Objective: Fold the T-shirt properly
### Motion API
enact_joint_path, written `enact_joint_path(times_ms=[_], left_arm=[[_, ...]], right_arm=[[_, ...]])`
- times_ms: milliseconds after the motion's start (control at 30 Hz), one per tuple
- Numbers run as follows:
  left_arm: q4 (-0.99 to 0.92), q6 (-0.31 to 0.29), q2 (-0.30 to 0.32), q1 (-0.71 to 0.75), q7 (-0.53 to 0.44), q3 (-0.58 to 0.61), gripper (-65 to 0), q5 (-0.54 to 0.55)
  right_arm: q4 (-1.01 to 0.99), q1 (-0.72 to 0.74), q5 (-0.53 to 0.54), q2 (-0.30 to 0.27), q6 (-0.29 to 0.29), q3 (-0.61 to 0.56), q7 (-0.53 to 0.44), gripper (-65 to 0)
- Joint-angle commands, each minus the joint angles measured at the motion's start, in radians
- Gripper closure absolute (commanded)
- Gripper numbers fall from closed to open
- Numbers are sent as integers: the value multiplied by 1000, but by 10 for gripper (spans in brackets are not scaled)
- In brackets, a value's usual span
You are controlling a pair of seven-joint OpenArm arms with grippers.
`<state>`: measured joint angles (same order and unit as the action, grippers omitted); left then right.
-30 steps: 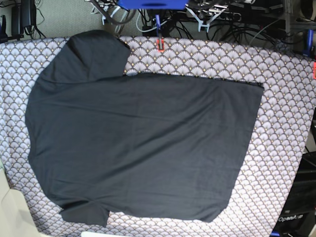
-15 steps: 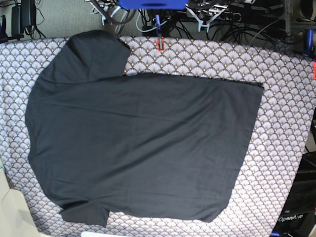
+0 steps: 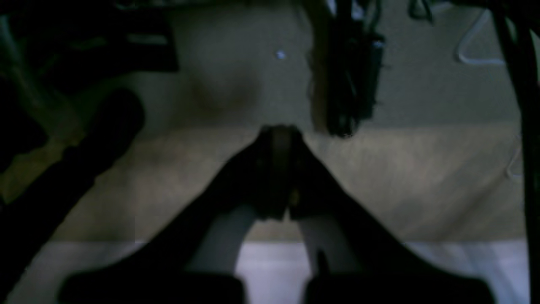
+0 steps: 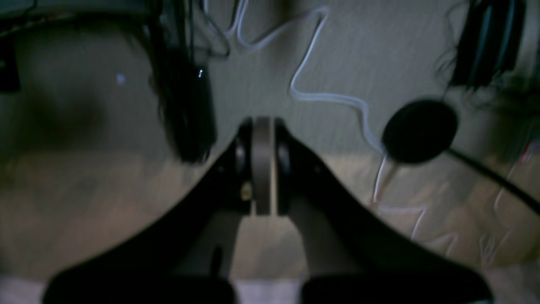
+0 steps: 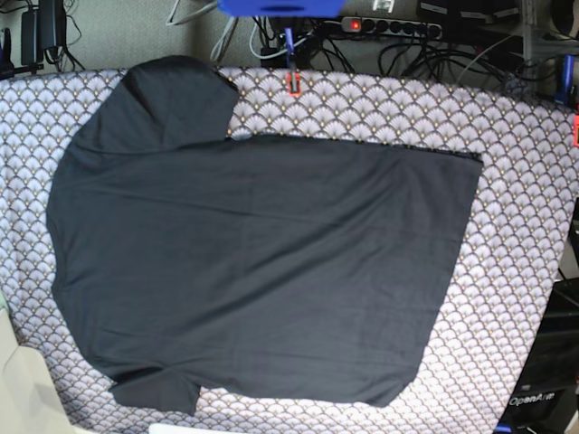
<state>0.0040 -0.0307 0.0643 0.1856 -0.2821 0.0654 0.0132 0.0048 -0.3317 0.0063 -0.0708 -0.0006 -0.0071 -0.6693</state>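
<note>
— Left gripper (image 3: pixel 280 169), right gripper (image 4: pixel 261 164)?
— Both pinched closed on nothing, over floor and cables.
— T-shirt (image 5: pixel 262 262)?
— Spread flat on fan-patterned tablecloth (image 5: pixel 516 226), well apart from both.

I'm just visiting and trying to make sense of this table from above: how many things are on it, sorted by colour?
Black: 1, the T-shirt, spread flat.
Purple-grey: 1, the fan-patterned tablecloth under it.
Orange-red: 2, one small marker at the far edge and another marker at the right edge.
Total: 4
</note>
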Motion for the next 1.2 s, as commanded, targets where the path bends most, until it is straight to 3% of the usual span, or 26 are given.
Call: enact_joint_path(times_ms=[0,100,200,300,467,533,633,800,967,1033,1167], left_arm=[[-4,18,30,27,-1,-3,0,-5],[-4,13,68,59,-53,-3,0,44],[-4,-87,107,96,-107,-3,0,129],[-4,-249,148,130,-156,-3,0,268],[-4,-545,222,194,-222,-3,0,551],[-4,-654,240,219,-257,-3,0,646],[-4,-667,263,277,-371,-2,0,767],[-4,-667,249,355,-716,-2,0,881],[-4,-667,141,275,-1047,-2,0,940],[-4,-667,108,190,-1024,7,0,968],[-4,-667,81,7,-1035,-3,0,1082]], right_arm=[[-5,-39,8,-21,1,2,-37,0],[-5,-89,8,-40,1,2,-140,0],[-5,-143,8,-70,1,2,-252,0],[-5,-200,8,-103,1,2,-387,0],[-5,-314,8,-145,1,3,-705,0],[24,-353,8,-154,1,3,-708,0],[116,-410,41,-171,1,3,-711,0],[378,-547,111,-177,1,3,-709,0],[673,-689,140,-188,1,3,-703,0],[795,-740,142,-188,1,5,-677,0],[1078,-849,153,-183,1,48,-530,0]])
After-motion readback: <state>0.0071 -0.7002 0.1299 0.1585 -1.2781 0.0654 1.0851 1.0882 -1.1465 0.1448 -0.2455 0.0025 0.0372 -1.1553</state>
